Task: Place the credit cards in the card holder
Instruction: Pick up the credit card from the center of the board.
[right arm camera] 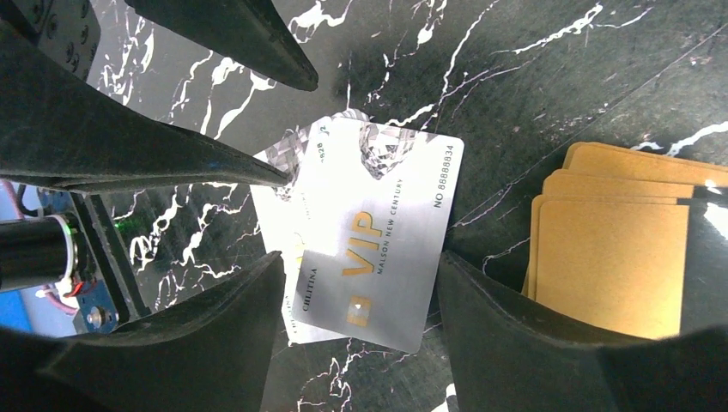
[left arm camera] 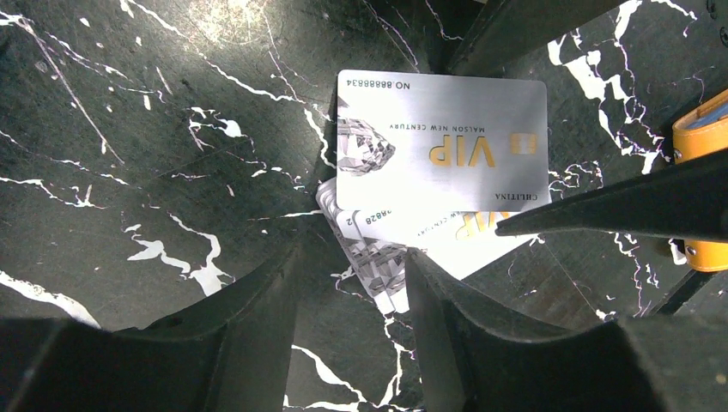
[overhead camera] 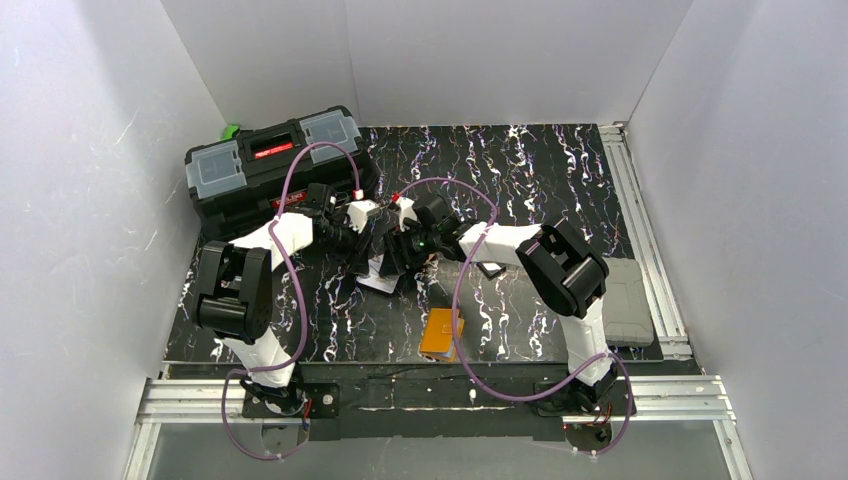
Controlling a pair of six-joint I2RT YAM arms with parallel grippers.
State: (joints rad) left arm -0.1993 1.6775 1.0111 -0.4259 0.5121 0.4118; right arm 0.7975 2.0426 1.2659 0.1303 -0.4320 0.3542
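Note:
A pale silver VIP credit card (left arm camera: pixel 442 142) lies on top of two more pale cards (left arm camera: pixel 391 232), fanned on the black marble table. They also show in the right wrist view (right arm camera: pixel 378 249) and the top view (overhead camera: pixel 378 278). My left gripper (left arm camera: pixel 356 257) is open, its jaws either side of the lower cards' corner. My right gripper (right arm camera: pixel 360 262) is open, its jaws either side of the top card. Orange layers (right arm camera: pixel 614 249) lie beside the pale cards. A thick orange edge (left arm camera: pixel 702 129) shows at the right. I cannot tell cards from card holder there (overhead camera: pixel 441 333).
A big black toolbox (overhead camera: pixel 270 165) stands at the back left, close behind the left arm. A small dark flat rectangle (overhead camera: pixel 490 268) lies under the right arm. A grey pad (overhead camera: pixel 628 300) lies at the right, beside the aluminium rail (overhead camera: pixel 640 220).

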